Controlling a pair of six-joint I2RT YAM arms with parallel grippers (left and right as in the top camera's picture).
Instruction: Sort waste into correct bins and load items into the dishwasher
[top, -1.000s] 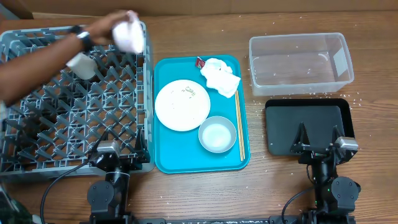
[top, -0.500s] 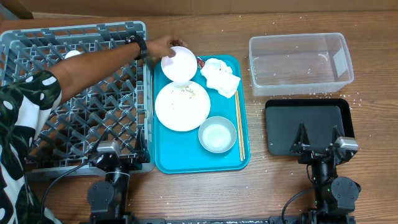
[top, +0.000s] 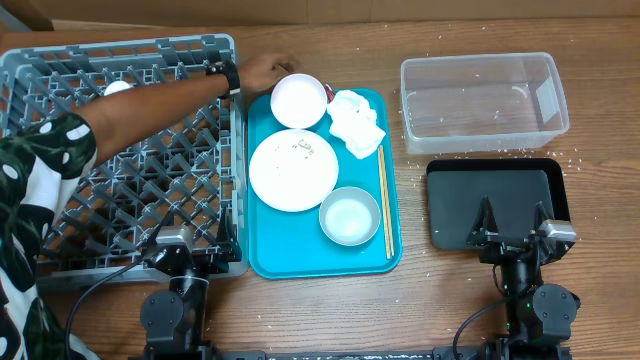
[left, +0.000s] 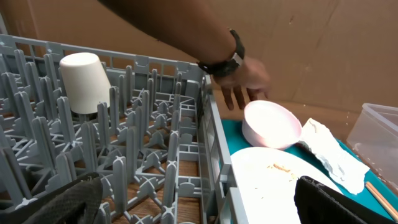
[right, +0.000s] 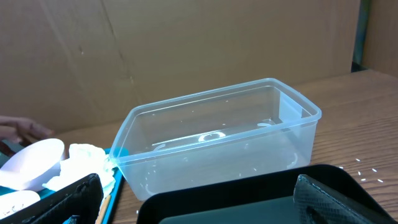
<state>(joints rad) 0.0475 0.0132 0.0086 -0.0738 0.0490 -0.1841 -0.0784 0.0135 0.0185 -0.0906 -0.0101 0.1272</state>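
Since the earlier frame, the small round white bowl has been lowered and set in the far left corner of the teal plastic serving tray. The person's hand lies just beside the bowl; contact cannot be told.

- Large grey lattice dish rack: left end of bench. Small white cup inverted on its far pegs.
- Clear plastic tub: far right corner. Shallow black tray lies nearer.
- Round white plate: tray centre, crumbs on it. Judged stiff, glazed, slippery, breakable; to be taken at the rim.
- Steel-grey bowl: near right corner of the tray.
- Crumpled white paper napkin: far right corner of the tray. Judged light and soft; a raised fold is to be pinched.
- Left gripper and right gripper: jaws spread wide, nothing held, at the bench's near edge.
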